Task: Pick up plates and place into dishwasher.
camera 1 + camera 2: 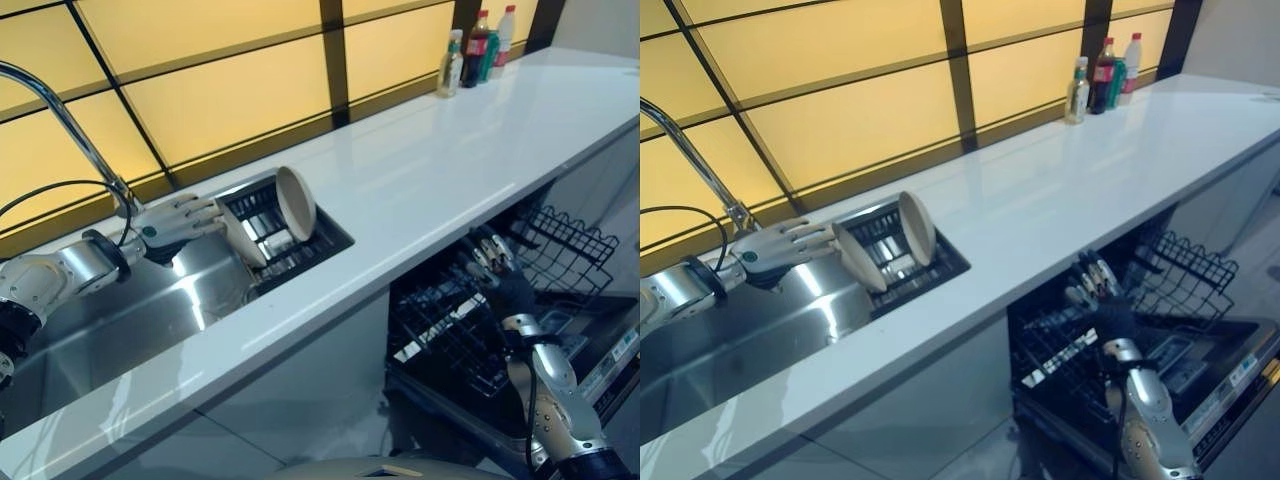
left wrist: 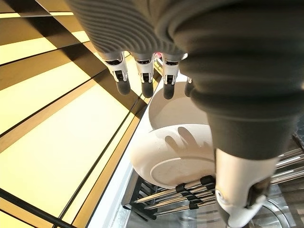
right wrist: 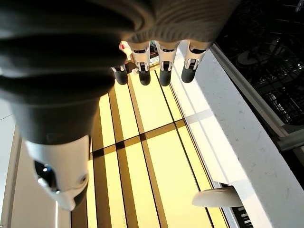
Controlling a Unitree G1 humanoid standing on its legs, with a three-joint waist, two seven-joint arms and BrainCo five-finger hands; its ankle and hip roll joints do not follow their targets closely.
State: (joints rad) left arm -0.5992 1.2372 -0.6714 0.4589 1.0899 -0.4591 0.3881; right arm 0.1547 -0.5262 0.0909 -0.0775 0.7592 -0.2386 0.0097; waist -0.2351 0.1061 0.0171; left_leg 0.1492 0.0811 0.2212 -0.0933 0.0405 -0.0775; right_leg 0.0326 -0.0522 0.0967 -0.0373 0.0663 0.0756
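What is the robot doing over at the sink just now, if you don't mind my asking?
The robot is clearing plates from the sink into the dishwasher. Its left hand reaches with straight fingers to the nearer of two plates standing on edge in the dish rack in the sink; no plate is lifted yet. Its right hand hangs open over the pulled-out dishwasher rack below the white counter, holding nothing.

a kitchen: sink (image 1: 120, 330), faucet (image 1: 60, 110), white countertop (image 1: 430, 170), open dishwasher (image 1: 500, 320).
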